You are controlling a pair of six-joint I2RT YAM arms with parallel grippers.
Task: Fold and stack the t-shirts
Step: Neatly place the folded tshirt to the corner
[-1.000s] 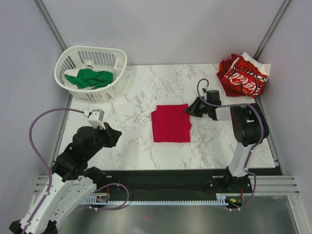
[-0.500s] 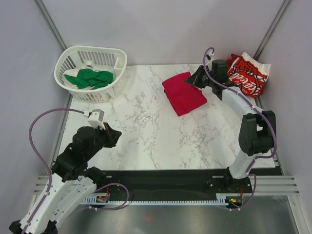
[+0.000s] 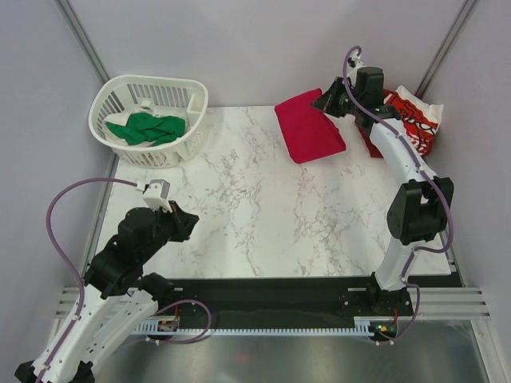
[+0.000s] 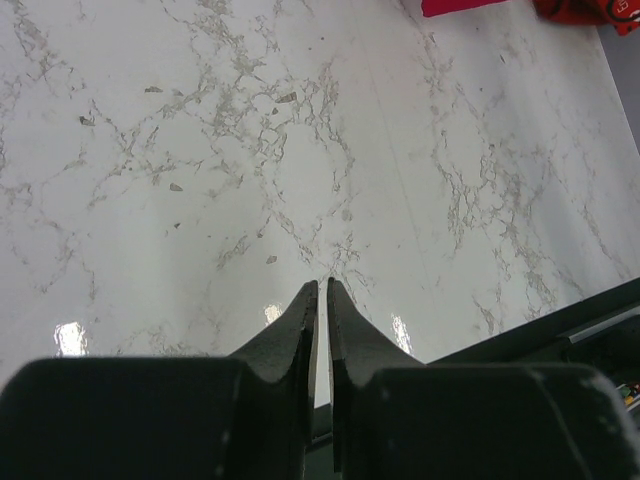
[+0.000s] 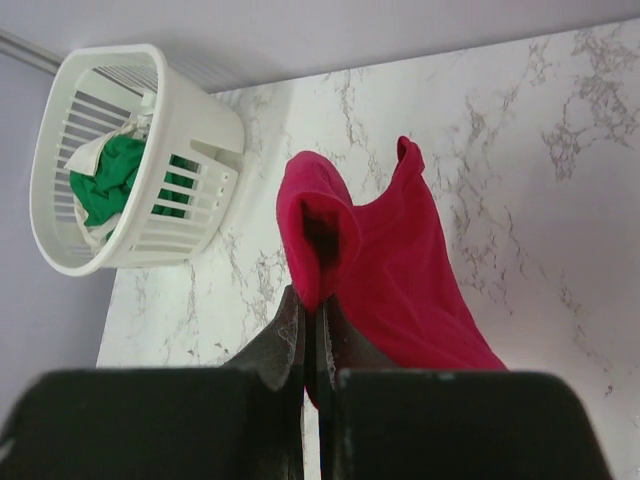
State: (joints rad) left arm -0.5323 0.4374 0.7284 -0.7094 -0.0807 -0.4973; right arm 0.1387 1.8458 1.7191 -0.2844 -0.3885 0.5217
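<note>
The folded crimson t-shirt [image 3: 307, 132] hangs tilted over the table's far right part, and my right gripper [image 3: 328, 101] is shut on its far right corner. In the right wrist view the cloth [image 5: 400, 270] drapes away from the pinched fold at my right gripper [image 5: 311, 300]. The red-and-white t-shirt [image 3: 415, 121] lies crumpled at the far right corner, partly behind the right arm. The green t-shirt [image 3: 146, 128] sits in the white basket [image 3: 148, 81]. My left gripper [image 3: 192, 220] hovers high at the near left, shut and empty [image 4: 322, 285].
The basket [image 5: 100, 200] stands at the far left corner with the green cloth [image 5: 105, 180] inside. Grey walls close in the table on three sides. In the left wrist view, bare marble [image 4: 300, 150] lies ahead, with the table's dark front edge [image 4: 600, 320] at the right.
My right arm has carried the folded crimson t-shirt from the table's middle up to the far right, close to the red-and-white t-shirt. The left arm has not moved.
</note>
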